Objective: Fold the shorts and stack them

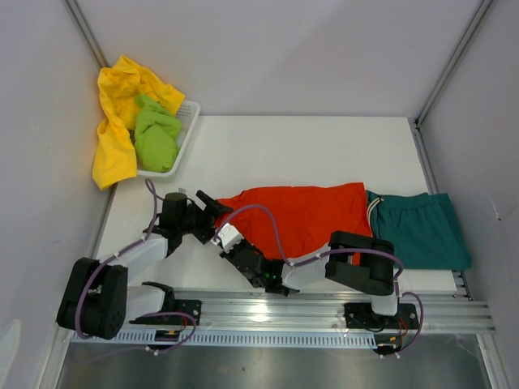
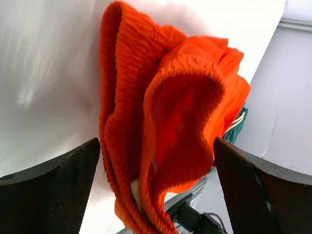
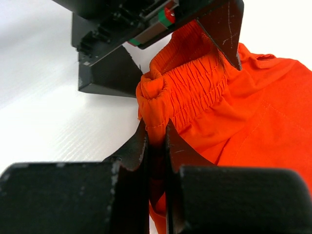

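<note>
The orange-red shorts (image 1: 312, 212) lie spread across the middle of the table, waistband end to the left. My right gripper (image 1: 221, 229) is shut on a corner of that elastic waistband (image 3: 157, 127), pinching the fabric between its fingers (image 3: 134, 151). My left gripper (image 1: 215, 207) stands open just beyond, and the bunched, lifted waistband (image 2: 161, 122) sits between its wide-apart fingers (image 2: 53, 190) without being gripped. Folded dark teal shorts (image 1: 422, 231) lie to the right, partly under the orange pair. Yellow shorts (image 1: 117, 105) and lime green shorts (image 1: 154, 134) lie heaped in the basket.
A white plastic basket (image 1: 188, 121) stands at the back left corner, with yellow fabric hanging over its left side. Grey walls close in the table on the left, back and right. A metal rail (image 1: 308, 312) carries both arm bases along the near edge.
</note>
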Controlling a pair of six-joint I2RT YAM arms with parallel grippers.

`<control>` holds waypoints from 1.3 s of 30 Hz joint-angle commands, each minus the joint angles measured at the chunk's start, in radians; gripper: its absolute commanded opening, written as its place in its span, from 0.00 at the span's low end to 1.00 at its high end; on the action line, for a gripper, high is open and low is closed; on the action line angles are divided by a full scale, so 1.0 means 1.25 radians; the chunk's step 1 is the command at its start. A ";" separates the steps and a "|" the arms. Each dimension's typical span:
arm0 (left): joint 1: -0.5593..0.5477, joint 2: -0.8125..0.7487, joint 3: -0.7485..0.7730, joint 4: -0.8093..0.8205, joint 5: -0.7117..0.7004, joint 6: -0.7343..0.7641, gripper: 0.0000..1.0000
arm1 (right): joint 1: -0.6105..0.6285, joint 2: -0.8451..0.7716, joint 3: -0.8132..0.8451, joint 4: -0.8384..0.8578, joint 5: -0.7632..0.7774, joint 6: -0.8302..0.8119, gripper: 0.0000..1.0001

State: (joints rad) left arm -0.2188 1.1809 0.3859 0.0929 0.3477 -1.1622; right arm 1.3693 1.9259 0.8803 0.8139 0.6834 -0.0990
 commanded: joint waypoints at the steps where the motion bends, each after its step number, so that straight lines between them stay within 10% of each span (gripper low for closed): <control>1: -0.008 0.032 0.007 0.096 -0.012 -0.016 0.99 | 0.002 -0.037 -0.006 0.069 0.003 -0.003 0.00; 13: -0.008 0.092 0.014 0.181 -0.005 0.011 0.87 | 0.000 -0.050 -0.022 0.070 -0.008 -0.014 0.00; 19: -0.008 0.127 0.013 0.217 0.015 0.017 0.45 | 0.000 -0.047 -0.017 0.059 -0.020 -0.023 0.00; 22: -0.007 0.134 0.025 0.208 0.019 0.033 0.01 | 0.000 -0.050 -0.015 0.045 -0.028 -0.029 0.05; 28: 0.003 0.170 0.080 0.153 0.035 0.096 0.00 | -0.001 -0.123 -0.054 -0.015 -0.105 0.005 0.49; 39: 0.085 0.188 0.208 -0.068 0.021 0.315 0.00 | -0.150 -0.440 -0.113 -0.360 -0.274 0.267 0.49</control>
State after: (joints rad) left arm -0.1463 1.4071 0.5812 0.1204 0.3775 -0.9123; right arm 1.2949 1.4494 0.7341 0.5385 0.4232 0.0780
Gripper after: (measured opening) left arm 0.077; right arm 0.507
